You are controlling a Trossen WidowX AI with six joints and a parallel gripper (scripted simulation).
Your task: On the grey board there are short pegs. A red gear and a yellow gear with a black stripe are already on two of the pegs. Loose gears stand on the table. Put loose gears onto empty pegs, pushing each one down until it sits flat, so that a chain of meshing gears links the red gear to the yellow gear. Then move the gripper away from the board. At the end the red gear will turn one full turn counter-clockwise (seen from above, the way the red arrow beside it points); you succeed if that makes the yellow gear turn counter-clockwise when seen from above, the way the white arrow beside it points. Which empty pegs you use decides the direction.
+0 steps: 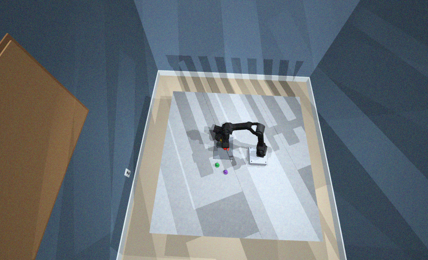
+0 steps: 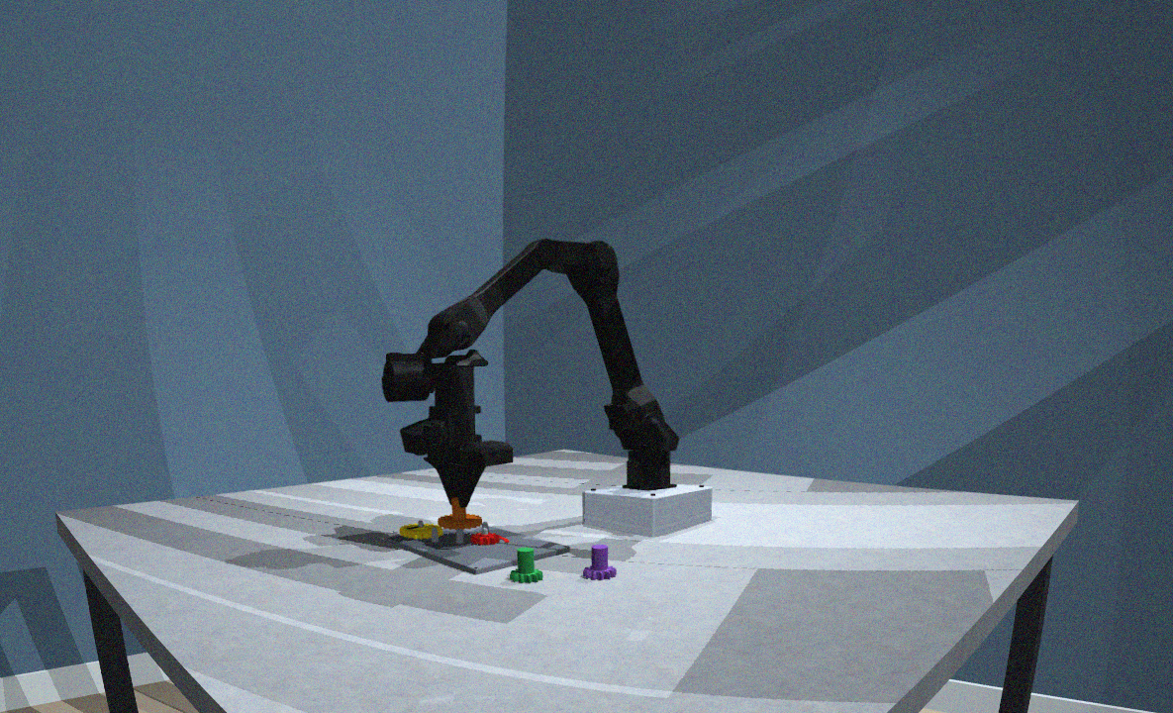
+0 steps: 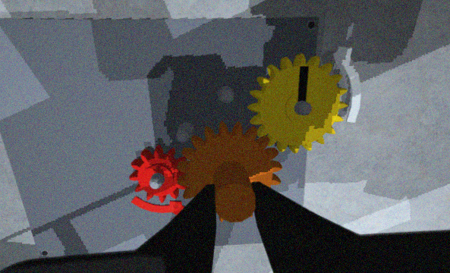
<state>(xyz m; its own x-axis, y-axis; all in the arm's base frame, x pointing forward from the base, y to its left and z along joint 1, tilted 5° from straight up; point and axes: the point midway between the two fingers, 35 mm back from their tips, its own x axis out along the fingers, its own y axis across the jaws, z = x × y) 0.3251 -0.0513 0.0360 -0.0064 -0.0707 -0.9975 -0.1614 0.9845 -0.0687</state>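
And there are the fingers, closed on the stem of the orange gear (image 2: 459,521) (image 3: 228,152), pinching it firmly! The gripper (image 2: 459,503) (image 3: 233,191) points straight down over the grey board (image 1: 220,155) (image 2: 484,560) (image 3: 114,114), and the gear hangs level just below the fingertips, above the plate, with a peg showing right underneath. It isn't down flat!

Look left of the fingers in the wrist view: the red gear (image 1: 225,148) (image 2: 485,538) (image 3: 145,172), low on its peg, its edge partly covered by orange teeth, with the red arrow (image 3: 156,208) curving beside it. Up and right of the fingers sits the yellow gear (image 1: 220,140) (image 2: 420,532) (image 3: 281,110), black stripe pointing up the view, white arrow (image 3: 355,95) on its far side. Beyond the fingertips, between those two, stand a near peg (image 3: 185,130) and a far peg (image 3: 225,94), both bare!

Well apart from the fingers, off the board, the green gear (image 1: 217,165) (image 2: 526,567) and the purple gear (image 1: 225,172) (image 2: 599,567) stand upright on the table, stems up!
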